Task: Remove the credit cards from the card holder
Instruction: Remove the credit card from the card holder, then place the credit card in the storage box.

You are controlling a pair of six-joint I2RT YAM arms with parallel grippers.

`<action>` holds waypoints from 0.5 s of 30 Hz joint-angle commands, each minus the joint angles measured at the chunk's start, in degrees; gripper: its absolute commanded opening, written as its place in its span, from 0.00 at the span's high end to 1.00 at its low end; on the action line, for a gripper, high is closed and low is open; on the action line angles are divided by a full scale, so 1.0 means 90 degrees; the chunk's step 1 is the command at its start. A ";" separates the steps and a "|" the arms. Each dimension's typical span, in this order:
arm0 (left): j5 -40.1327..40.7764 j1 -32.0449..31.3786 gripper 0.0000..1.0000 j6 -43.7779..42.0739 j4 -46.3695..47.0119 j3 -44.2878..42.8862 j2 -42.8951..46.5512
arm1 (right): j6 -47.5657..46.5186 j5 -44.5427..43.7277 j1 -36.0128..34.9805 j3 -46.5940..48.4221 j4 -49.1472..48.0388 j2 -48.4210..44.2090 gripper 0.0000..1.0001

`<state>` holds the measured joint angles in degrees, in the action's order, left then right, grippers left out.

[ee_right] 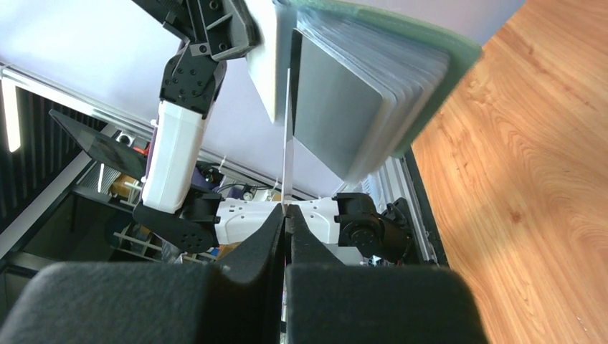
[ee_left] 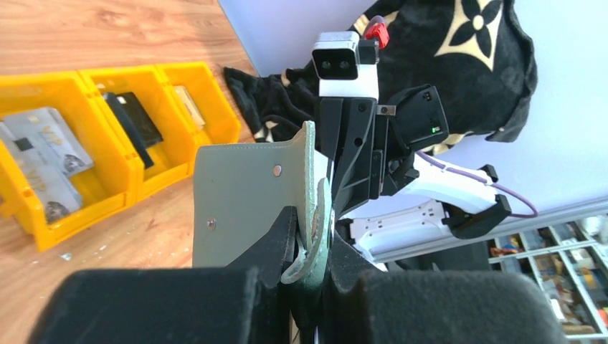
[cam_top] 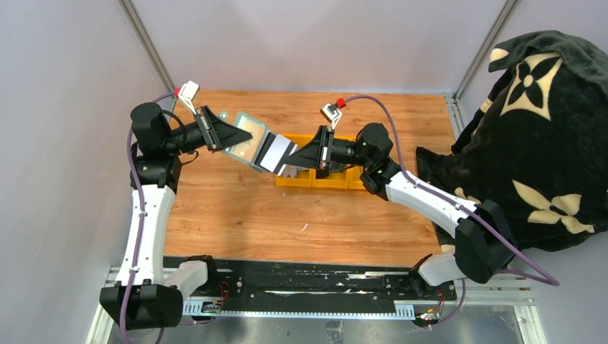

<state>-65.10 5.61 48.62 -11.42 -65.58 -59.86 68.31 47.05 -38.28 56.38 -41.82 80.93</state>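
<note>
Card holder (cam_top: 244, 137) hangs above the worktop (cam_top: 236, 215), clamped at one end in the left hand (cam_top: 228, 135). At the other end the right hand (cam_top: 302, 153) is pinched together on a silver-grey card (cam_top: 276, 152) that stands partly out of a pocket. The extraction step is in hand. In my judgement the next move calls for a straight pull along the pocket, then a release over the yellow bin (cam_top: 315, 180).

The pale green card holder (cam_top: 246, 136), fanned open, hangs just left of the yellow bin (cam_top: 315, 180); a silver-grey card (cam_top: 276, 153) protrudes from it toward the bin.
</note>
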 commanded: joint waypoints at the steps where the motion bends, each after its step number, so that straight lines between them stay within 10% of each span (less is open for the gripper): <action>1: 0.0066 0.0271 1.00 -0.0799 -0.0598 -0.0472 -0.0018 | -0.0194 0.0296 0.0301 -0.0040 0.0278 -0.0235 1.00; 6: 0.0605 0.0457 1.00 -0.2301 -0.2046 -0.0996 -0.0211 | -0.0731 0.0462 0.0607 0.0185 0.1184 -0.0259 1.00; 15: 0.0887 0.0472 1.00 -0.4337 -0.3613 -0.1423 -0.0169 | -0.4487 -0.1089 0.0819 0.2493 0.6427 0.1181 1.00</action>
<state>-54.89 9.43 17.23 -38.41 -77.62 -62.65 44.69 44.88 -31.73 71.46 -6.00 84.86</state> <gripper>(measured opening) 0.122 0.005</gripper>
